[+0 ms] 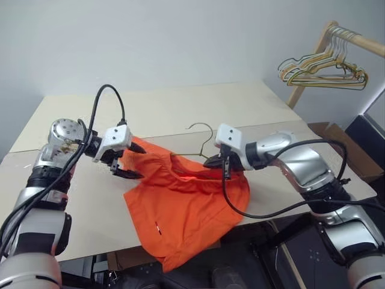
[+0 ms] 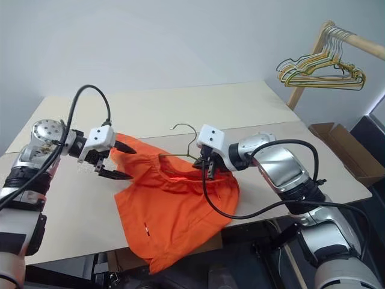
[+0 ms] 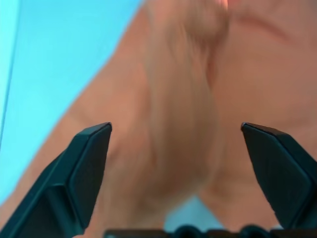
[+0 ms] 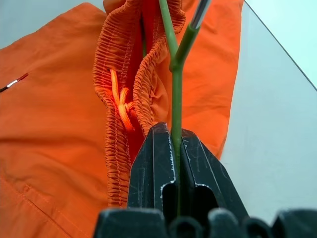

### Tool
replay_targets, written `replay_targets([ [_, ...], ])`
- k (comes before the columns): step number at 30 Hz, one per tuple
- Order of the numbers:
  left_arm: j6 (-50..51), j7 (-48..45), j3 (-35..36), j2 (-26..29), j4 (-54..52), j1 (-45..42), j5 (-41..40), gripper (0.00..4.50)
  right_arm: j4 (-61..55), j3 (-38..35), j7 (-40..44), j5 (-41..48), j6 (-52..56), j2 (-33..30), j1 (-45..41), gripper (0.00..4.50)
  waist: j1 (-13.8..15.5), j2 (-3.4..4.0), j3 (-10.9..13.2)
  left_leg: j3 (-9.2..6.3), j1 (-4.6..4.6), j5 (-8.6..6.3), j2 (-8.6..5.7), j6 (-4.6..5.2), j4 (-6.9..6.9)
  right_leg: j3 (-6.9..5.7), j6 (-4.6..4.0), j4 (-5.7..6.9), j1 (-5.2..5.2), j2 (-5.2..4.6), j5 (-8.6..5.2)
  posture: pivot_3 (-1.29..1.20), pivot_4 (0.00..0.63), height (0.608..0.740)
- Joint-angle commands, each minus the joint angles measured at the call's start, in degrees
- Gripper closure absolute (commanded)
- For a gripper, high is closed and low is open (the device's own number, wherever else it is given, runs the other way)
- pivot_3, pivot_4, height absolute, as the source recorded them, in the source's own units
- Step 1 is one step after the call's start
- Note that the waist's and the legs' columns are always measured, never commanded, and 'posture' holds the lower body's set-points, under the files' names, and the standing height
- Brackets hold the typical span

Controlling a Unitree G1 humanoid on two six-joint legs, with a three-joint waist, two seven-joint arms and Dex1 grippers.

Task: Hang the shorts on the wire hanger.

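A pale beige desk (image 1: 180, 111) carries the orange shorts (image 1: 186, 211), which lie spread near its front edge, one leg drooping over that edge. The wire hanger (image 1: 201, 144) sits partly tucked into the shorts' waistband, its hook above the desk.

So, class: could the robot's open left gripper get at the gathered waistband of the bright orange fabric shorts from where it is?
Probably yes. The left gripper hangs open at the edge of the orange shorts, with nothing between them; the right gripper is shut on the thin wire hanger, away from that side.
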Motion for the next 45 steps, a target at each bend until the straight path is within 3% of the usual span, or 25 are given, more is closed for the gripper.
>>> replay_targets([
  [1,-4.0,3.4,-0.5,-0.3,2.8,-1.2,2.8,1.03,-2.2,-2.9,0.6,0.2,-0.8,-0.6,-0.3,4.5,0.0,0.0,0.0,0.0,0.0,0.0,0.0,0.0,0.0,0.0,0.0,0.0,0.0,0.0,0.0,-0.17,0.0,0.74],
  [12,-4.8,8.1,1.4,-1.8,7.1,-5.1,3.8,4.43,-4.3,-3.1,1.6,-0.4,-0.6,-2.2,1.9,4.5,0.0,0.0,0.0,-0.01,-0.03,-0.01,0.0,0.01,0.0,-0.03,0.0,-0.01,-0.01,-0.01,0.0,-0.17,0.0,0.74],
  [13,-4.8,8.0,1.4,-1.6,7.3,-5.4,3.8,4.48,-4.2,-2.9,1.6,-0.6,-0.7,-2.4,2.1,4.5,0.0,0.0,0.0,-0.01,-0.03,-0.01,0.0,0.01,0.0,-0.02,0.0,-0.01,-0.01,-0.01,0.0,-0.17,0.0,0.74],
  [24,-3.1,5.3,3.4,-0.3,7.6,-6.5,2.3,4.48,-4.7,0.0,1.8,-6.0,-2.1,-4.8,4.4,4.5,0.0,0.0,0.0,-0.01,-0.03,-0.01,0.0,0.01,0.0,-0.02,0.01,-0.02,-0.01,-0.01,-0.01,-0.16,0.0,0.74],
  [32,-3.5,6.2,3.5,-0.7,7.9,-5.9,2.5,4.48,-5.8,-1.4,3.5,-5.7,-1.1,-6.7,5.2,4.5,0.0,0.0,0.0,-0.02,-0.03,-0.01,-0.01,0.01,0.01,-0.02,0.01,-0.03,-0.01,-0.01,-0.01,-0.17,0.0,0.74],
  [37,-4.7,5.7,2.6,-1.5,6.1,-4.1,2.5,4.48,-5.7,-4.8,2.6,-1.9,4.5,-4.0,2.3,4.5,0.0,0.0,0.0,-0.01,-0.03,-0.01,-0.01,0.01,0.0,-0.02,0.01,-0.03,0.0,-0.01,-0.01,-0.17,0.0,0.74],
  [41,-3.4,3.6,2.3,-2.8,2.9,-2.4,1.3,3.68,-6.7,-6.1,2.8,0.5,9.0,-3.2,-0.8,4.5,-0.1,0.0,0.0,0.01,0.01,0.0,0.01,0.0,0.0,0.0,0.01,0.03,-0.01,0.0,-0.01,-0.17,0.0,0.74],
  [45,-3.7,0.8,3.6,-2.4,1.1,-3.9,-0.7,2.34,-7.7,-4.9,3.7,1.1,12.3,-4.2,-3.5,4.5,0.0,0.0,0.0,0.0,-0.02,0.0,0.0,0.01,0.0,-0.02,0.01,-0.01,-0.01,-0.01,-0.01,-0.18,0.0,0.74],
])
